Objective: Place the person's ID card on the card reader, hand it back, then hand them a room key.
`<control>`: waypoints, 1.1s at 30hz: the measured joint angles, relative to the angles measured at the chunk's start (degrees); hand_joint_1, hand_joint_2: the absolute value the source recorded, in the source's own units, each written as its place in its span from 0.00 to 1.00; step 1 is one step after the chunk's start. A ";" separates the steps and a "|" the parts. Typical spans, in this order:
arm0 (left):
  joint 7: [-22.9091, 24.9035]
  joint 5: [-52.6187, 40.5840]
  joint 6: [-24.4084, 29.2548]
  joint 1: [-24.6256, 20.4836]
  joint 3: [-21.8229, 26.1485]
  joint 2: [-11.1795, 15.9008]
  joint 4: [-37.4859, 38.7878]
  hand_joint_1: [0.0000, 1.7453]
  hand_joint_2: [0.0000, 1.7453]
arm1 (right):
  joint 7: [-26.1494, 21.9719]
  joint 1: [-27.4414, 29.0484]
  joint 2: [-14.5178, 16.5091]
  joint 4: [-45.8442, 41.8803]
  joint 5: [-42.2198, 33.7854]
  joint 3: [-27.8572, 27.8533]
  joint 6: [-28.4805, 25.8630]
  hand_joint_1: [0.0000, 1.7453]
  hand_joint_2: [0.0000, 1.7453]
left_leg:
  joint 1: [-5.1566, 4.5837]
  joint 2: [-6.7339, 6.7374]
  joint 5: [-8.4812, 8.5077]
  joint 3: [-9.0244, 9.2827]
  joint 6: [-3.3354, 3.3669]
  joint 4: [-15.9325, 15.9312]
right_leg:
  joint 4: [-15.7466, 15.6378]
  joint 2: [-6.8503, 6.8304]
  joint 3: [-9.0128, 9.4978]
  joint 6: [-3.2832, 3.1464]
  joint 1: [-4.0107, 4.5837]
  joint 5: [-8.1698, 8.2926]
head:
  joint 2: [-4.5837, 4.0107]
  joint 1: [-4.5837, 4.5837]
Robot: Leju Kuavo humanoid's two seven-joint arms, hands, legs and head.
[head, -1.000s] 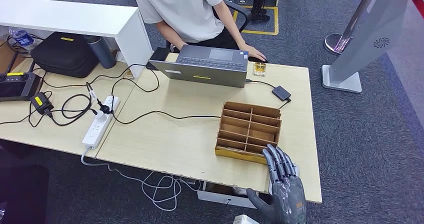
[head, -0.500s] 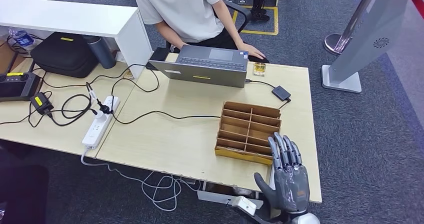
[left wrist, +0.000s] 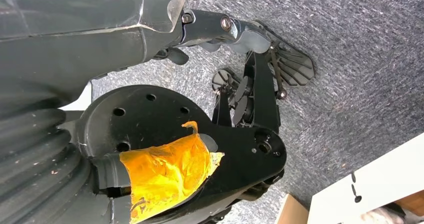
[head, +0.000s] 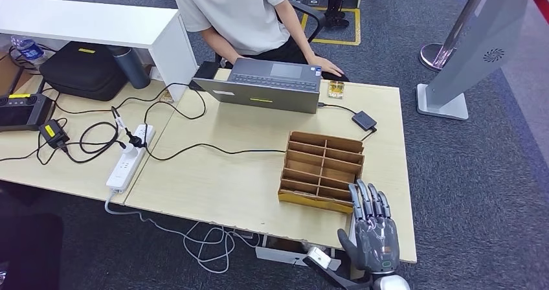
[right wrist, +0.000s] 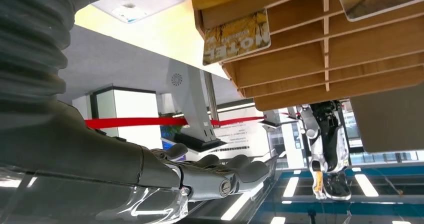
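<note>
The right hand (head: pixel 373 228) is hovering over the near right corner of the table (head: pixel 213 180), fingers (head: pixel 368 199) extended, slightly apart and holding nothing, thumb out to one side. Its fingertips are reaching to the near edge of the wooden card rack (head: pixel 322 169), which is lying just ahead of the hand. In the right wrist view, the same hand (right wrist: pixel 200 176) is showing straight fingers with nothing between them, and a room key card (right wrist: pixel 236 36) printed with the word "MOTEL" is sitting in a slot of the rack (right wrist: pixel 320 49) (a second card is partly visible in another slot).

Well beyond the hand, across the table, a small card (head: pixel 335 89) is lying at the far edge beside the laptop (head: pixel 268 83); whether it is the ID card cannot be told. The black card reader (head: pixel 364 120) is sitting between that card and the rack, cabled to the laptop. A person (head: pixel 239 11) is seated behind the laptop, one hand (head: pixel 327 66) resting near the small card.

The left hand (left wrist: pixel 240 29) is hanging over grey carpet; its fingers are too obscured to judge.
</note>
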 joint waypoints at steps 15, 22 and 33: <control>0.02 0.37 0.34 -0.05 0.15 0.17 0.00 0.00 1.00 | 0.34 -1.24 1.21 4.45 -0.87 -0.11 0.04 0.00 1.00 | 0.00 0.00 0.00 0.00 0.00 0.00 | 0.00 0.00 0.00 0.00 0.00 0.00 | -0.01 -0.01; 0.38 0.51 0.57 -0.11 0.78 0.19 0.00 0.00 1.00 | -0.46 -3.41 2.45 6.79 -3.62 -0.13 0.10 0.00 1.00 | 0.00 0.01 0.01 0.01 -0.01 0.00 | 0.01 0.01 0.00 -0.01 0.00 0.01 | -0.01 -0.01; 0.39 0.83 0.72 -0.19 0.98 0.20 0.00 0.00 1.00 | -1.37 -5.43 3.81 9.57 -5.27 -0.11 0.23 0.00 1.00 | 0.00 0.00 0.01 0.00 -0.01 0.00 | 0.01 0.00 0.00 -0.01 0.00 0.01 | -0.01 0.00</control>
